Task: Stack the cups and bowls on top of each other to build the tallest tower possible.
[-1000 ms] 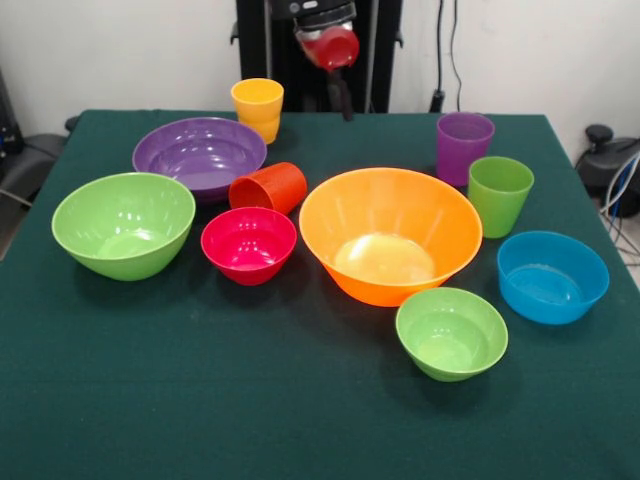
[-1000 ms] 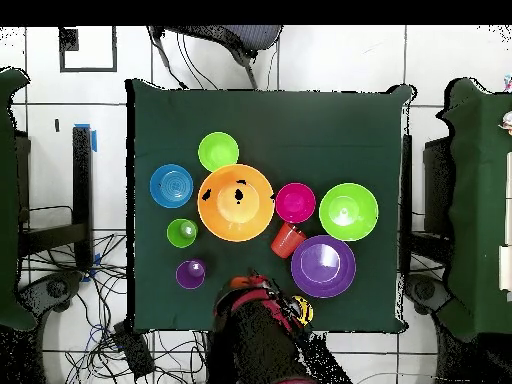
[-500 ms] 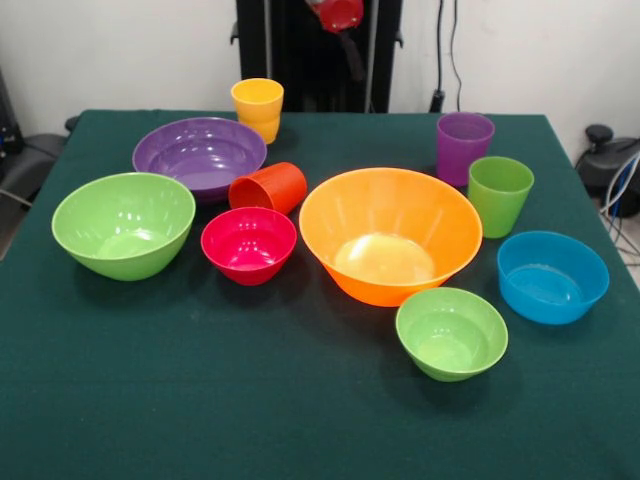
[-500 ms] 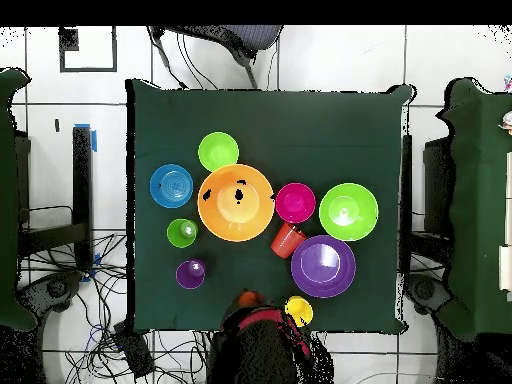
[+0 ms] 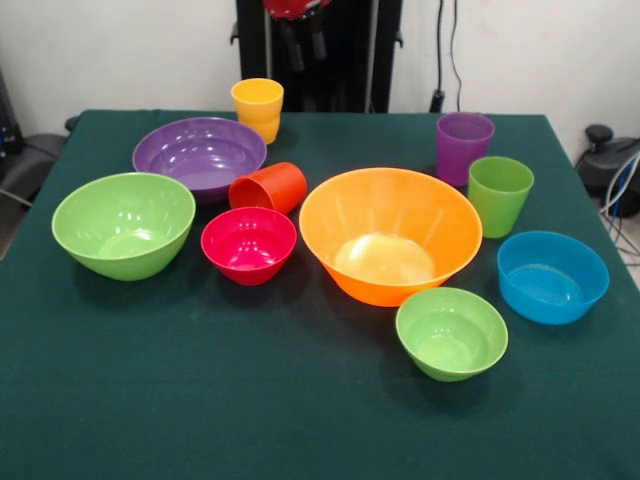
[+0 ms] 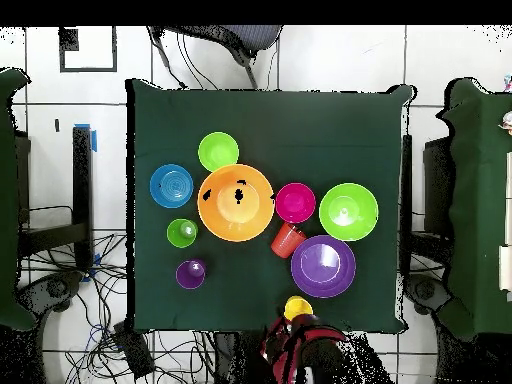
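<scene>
Six bowls stand open side up on the green table [image 5: 300,420]: orange [image 5: 390,235], purple [image 5: 200,155], big light green [image 5: 123,222], magenta-red [image 5: 249,243], small light green [image 5: 451,332] and blue [image 5: 552,275]. A yellow cup [image 5: 257,108], a purple cup [image 5: 464,146] and a green cup [image 5: 499,194] stand upright. An orange-red cup [image 5: 268,187] lies on its side between the purple and magenta-red bowls. My gripper [image 5: 303,42] hangs high at the far edge, above and behind the yellow cup, open and empty. In the overhead view the arm [image 6: 300,348] is by the yellow cup [image 6: 298,307].
Nothing is stacked. The black pedestal [image 5: 345,60] stands behind the table's far edge. Cables and black stands lie on the floor at the left of the overhead view [image 6: 60,290]. The table's near strip in the front view holds no objects.
My gripper has risen and swung left in the front view, from over the far edge's middle to behind the yellow cup. No cup or bowl has moved.
</scene>
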